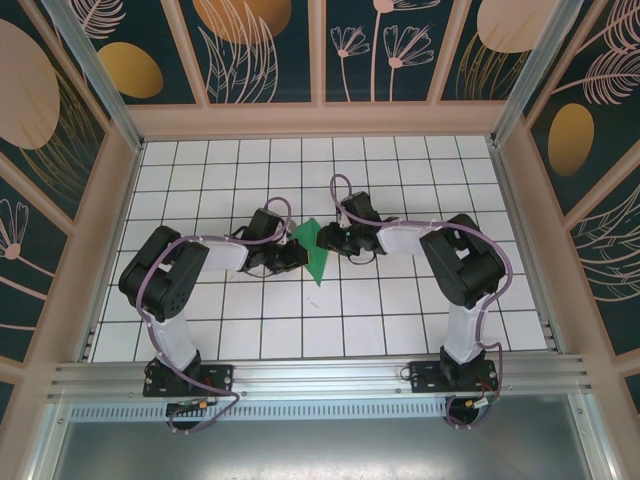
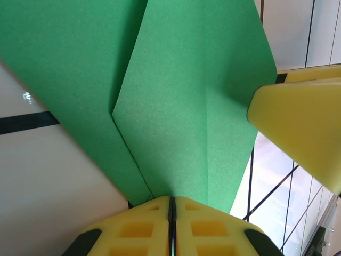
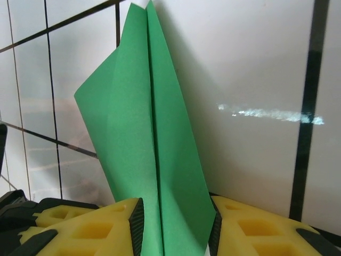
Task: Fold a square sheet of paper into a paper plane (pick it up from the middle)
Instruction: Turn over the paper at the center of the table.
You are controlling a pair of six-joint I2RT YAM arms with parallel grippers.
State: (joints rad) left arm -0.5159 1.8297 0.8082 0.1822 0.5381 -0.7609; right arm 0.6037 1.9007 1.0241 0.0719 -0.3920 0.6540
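Note:
The green paper plane [image 1: 314, 252] is a narrow pointed dart with a centre crease, lying on the tiled table between both arms, its tip pointing toward the near edge. My left gripper [image 1: 298, 252] is shut on its folded edge; in the left wrist view the yellow fingers [image 2: 138, 229] meet on the green paper [image 2: 181, 106]. My right gripper [image 1: 326, 238] straddles the paper from the other side. In the right wrist view its jaws [image 3: 177, 218] stand apart, with the creased paper [image 3: 144, 117] between the pads and brushing them. One right finger [image 2: 303, 122] shows beside the paper.
The white tiled table [image 1: 400, 310] is bounded by wooden walls [image 1: 310, 120] at the back and sides. An aluminium rail [image 1: 320, 375] with both arm bases runs along the near edge.

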